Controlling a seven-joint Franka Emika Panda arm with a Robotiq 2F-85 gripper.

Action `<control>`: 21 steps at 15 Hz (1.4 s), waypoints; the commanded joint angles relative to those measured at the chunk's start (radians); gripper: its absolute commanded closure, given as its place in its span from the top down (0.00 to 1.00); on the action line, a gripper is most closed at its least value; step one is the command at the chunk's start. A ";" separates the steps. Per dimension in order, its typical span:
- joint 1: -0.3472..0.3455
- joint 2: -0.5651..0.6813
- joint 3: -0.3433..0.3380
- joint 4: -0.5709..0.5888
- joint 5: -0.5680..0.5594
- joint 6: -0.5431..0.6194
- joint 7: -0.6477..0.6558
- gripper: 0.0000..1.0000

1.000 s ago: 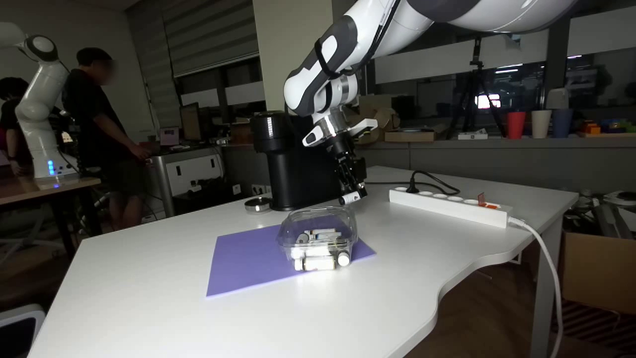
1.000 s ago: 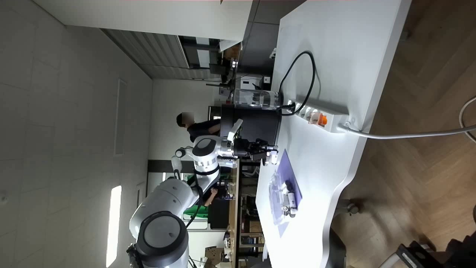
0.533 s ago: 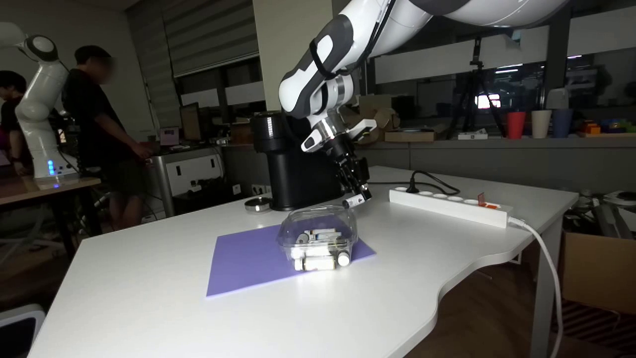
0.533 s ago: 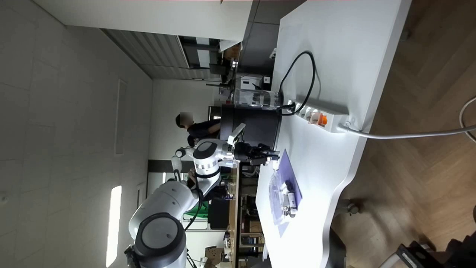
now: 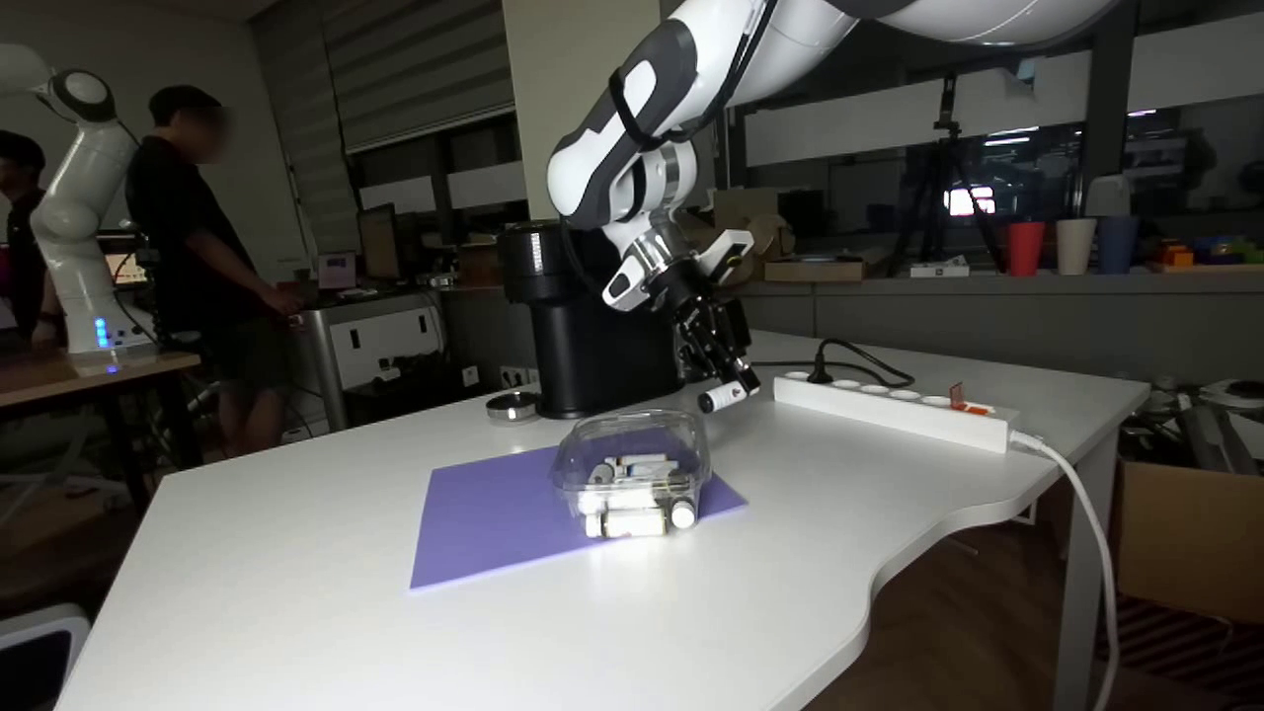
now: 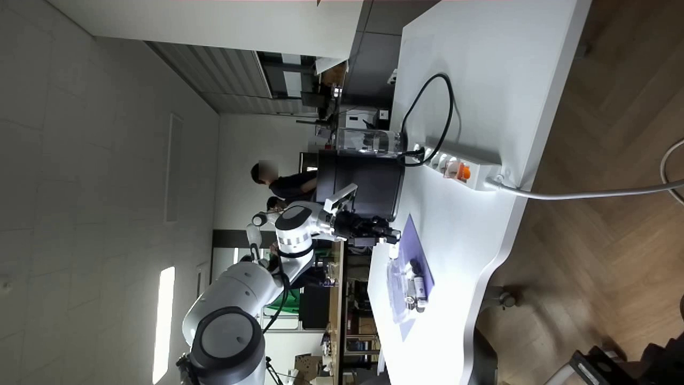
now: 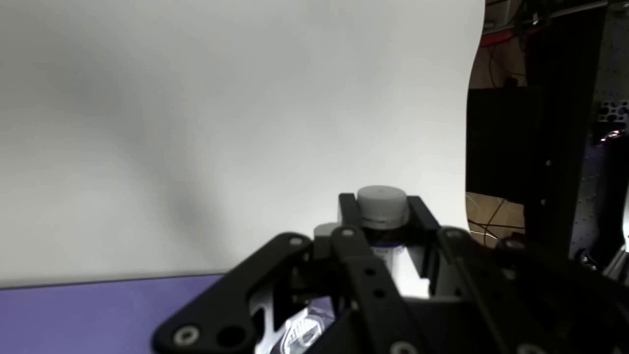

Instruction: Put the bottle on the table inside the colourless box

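My gripper (image 5: 746, 380) is shut on a small white-labelled bottle (image 5: 723, 396) and holds it tilted above the white table (image 5: 790, 513). In the wrist view the bottle's pale cap (image 7: 382, 202) sits between the two fingertips. The bottle also shows below the fingers in an exterior view (image 6: 394, 251). The colourless box (image 5: 696, 444) stands open on the table, partly over the purple mat, with several small bottles (image 5: 632, 523) lying in it. In that view the held bottle is up and to the right of the box. The box also shows in an exterior view (image 6: 394, 289).
A purple mat (image 5: 484, 523) lies under and beside the box. A tall black appliance (image 5: 602, 346) stands behind the box, with a round metal lid (image 5: 513, 407) beside it. A white power strip (image 5: 889, 413) with cables lies to the right. The table has a curved edge.
The gripper has moved with the bottle still held: rightward, away from the box, in the upright exterior picture and downward in the sideways one. The box and mat have not moved.
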 commanded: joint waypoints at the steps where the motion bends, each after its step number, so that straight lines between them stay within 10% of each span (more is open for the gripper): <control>1: -0.008 -0.030 0.023 -0.024 0.022 -0.043 -0.031 0.07; 21: -0.013 -0.065 -0.009 -0.086 -0.023 0.379 0.007 0.07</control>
